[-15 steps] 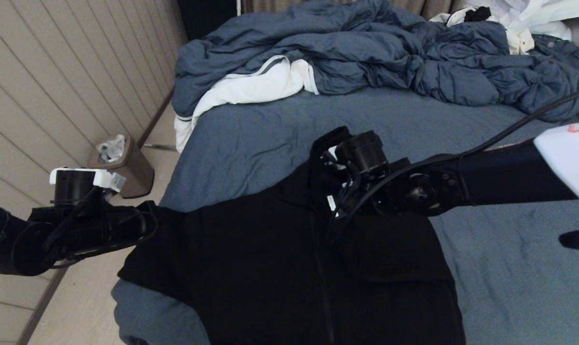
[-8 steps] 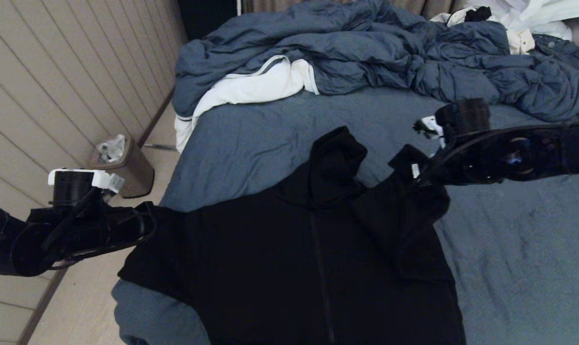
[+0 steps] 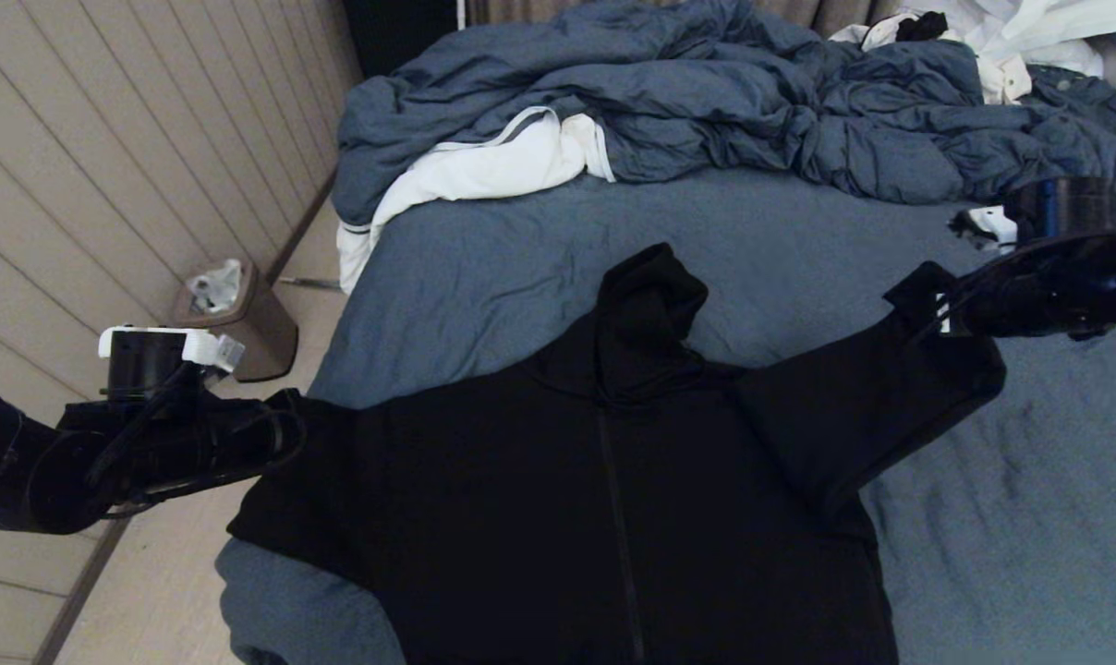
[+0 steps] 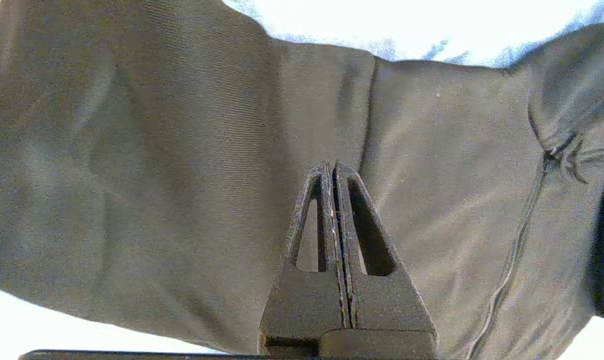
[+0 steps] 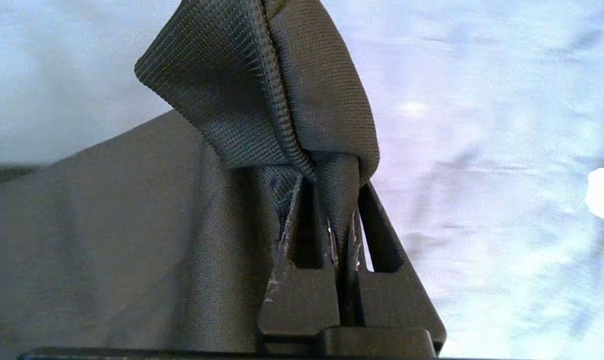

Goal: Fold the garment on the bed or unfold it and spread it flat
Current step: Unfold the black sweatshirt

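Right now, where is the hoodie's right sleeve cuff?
In the head view the right sleeve cuff is at the right edge, pinched in the right gripper above the bed.

A home bedroom: wide bed (image 3: 539, 268), rumpled duvet (image 3: 706, 102), small waste bin (image 3: 235, 319).

garment (image 3: 558, 489) on bed (image 3: 521, 249), duvet (image 3: 706, 102) behind

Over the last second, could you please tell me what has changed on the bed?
The right gripper, shut on the hoodie's sleeve cuff, swung from over the collar out to the right, drawing that sleeve open across the bed. The left gripper stayed shut at the hoodie's other side; the body, hood and duvet kept still.
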